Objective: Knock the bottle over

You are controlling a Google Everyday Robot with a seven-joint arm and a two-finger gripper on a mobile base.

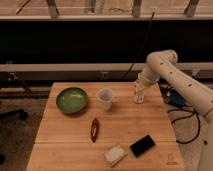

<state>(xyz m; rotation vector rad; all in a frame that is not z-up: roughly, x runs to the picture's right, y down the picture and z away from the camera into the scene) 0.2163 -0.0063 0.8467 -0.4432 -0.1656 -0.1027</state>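
The bottle (138, 93) is small, slim and clear, and stands upright at the back right of the wooden table (70, 135). The white arm reaches in from the right and bends down over it. The gripper (141, 82) is directly above the bottle's top and close to or touching it; the bottle's cap is hidden against the gripper. A translucent white cup (105, 98) stands to the left of the bottle.
A green bowl (72, 99) sits at the back left. A dark red elongated object (94, 129) lies in the middle. A whitish block (115, 154) and a black phone-like object (143, 145) lie at the front. A blue object (176, 99) and cables are right of the table.
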